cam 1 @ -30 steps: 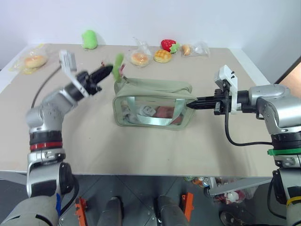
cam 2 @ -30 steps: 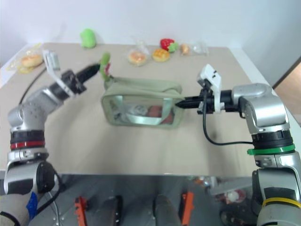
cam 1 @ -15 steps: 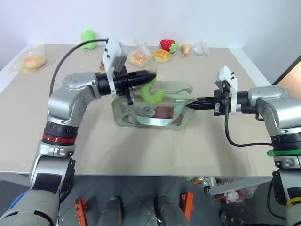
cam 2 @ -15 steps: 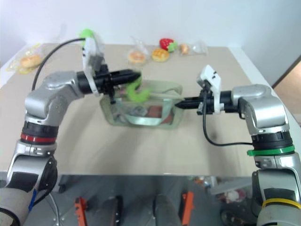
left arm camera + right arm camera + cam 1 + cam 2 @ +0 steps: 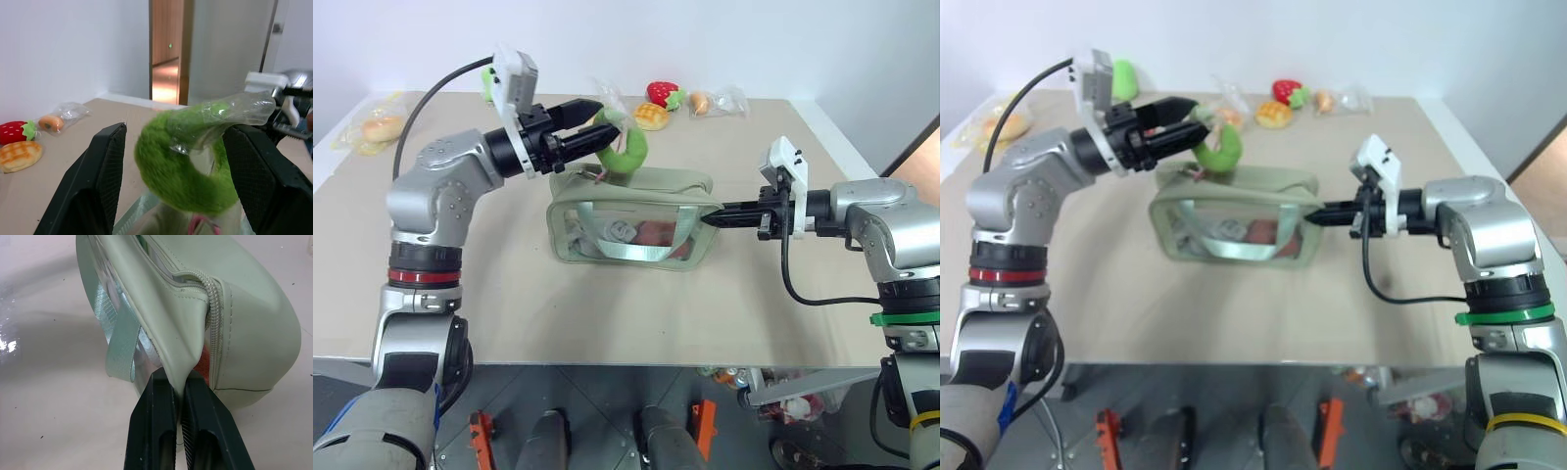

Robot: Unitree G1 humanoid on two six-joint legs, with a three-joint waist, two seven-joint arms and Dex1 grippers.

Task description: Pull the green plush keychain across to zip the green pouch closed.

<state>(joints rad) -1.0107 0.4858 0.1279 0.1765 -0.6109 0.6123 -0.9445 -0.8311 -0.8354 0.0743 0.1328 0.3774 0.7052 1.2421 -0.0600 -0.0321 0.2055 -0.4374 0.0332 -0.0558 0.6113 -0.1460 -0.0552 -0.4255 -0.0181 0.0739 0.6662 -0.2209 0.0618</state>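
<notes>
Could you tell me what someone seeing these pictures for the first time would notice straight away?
Probably the bright green plush keychain above the left end of the green pouch, sitting between the parted fingers of the left gripper. Next, the right gripper pinching the pouch's fabric at its right end, mid-table. Along the table's far edge lie a strawberry toy and wrapped buns.

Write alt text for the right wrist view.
The right gripper, fingers shut, pinches a fold of fabric at the end of the green pouch, just below where its zipper curves down. A green webbing strap hangs beside it over the glossy table.
</notes>
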